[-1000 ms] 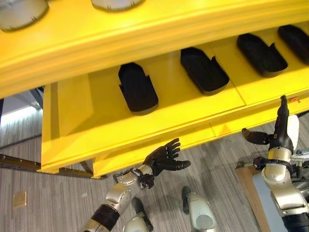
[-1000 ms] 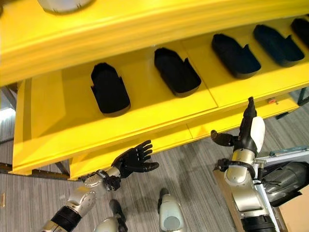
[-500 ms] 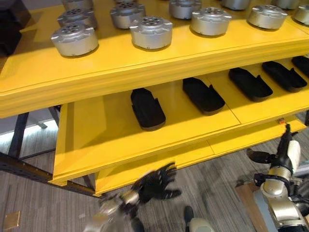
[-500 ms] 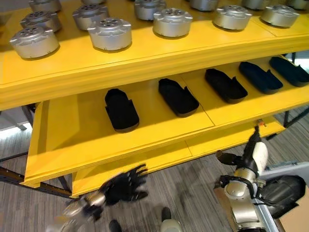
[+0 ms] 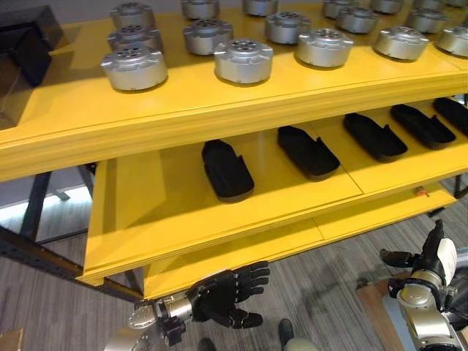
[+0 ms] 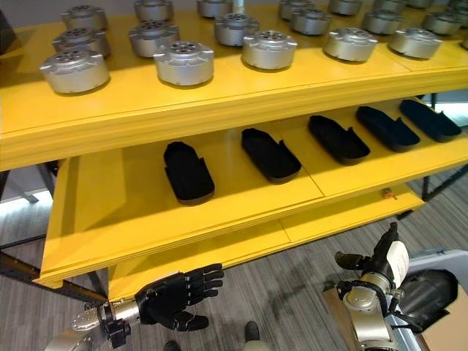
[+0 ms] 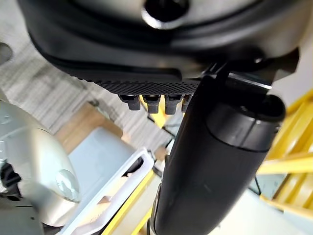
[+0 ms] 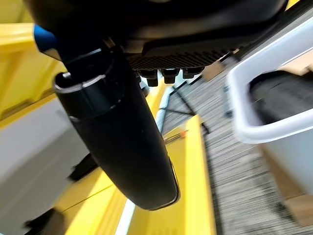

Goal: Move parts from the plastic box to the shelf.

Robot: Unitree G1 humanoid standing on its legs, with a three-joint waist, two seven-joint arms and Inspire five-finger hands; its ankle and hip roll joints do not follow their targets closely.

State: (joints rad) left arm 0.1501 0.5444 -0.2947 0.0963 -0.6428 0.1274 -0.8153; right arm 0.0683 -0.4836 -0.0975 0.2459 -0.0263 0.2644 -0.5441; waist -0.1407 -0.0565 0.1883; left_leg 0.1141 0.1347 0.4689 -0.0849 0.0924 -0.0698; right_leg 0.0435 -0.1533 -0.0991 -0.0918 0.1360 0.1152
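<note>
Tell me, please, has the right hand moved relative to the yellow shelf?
Yes. The right hand has dropped away from the yellow shelf, whose lowest front edge its fingertips reached a second ago.

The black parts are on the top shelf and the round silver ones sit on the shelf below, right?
No, swapped. The left eye view shows the round silver parts on the top shelf and the black parts on the shelf below.

Yellow shelf (image 6: 219,110) stands in tiers; the top tier carries rows of round silver parts (image 6: 184,61), upright and apart; on the tier below, black oblong parts (image 6: 189,172) lie flat in a spaced row; white plastic box (image 8: 274,122) sits low beside the shelf, something dark inside.
</note>
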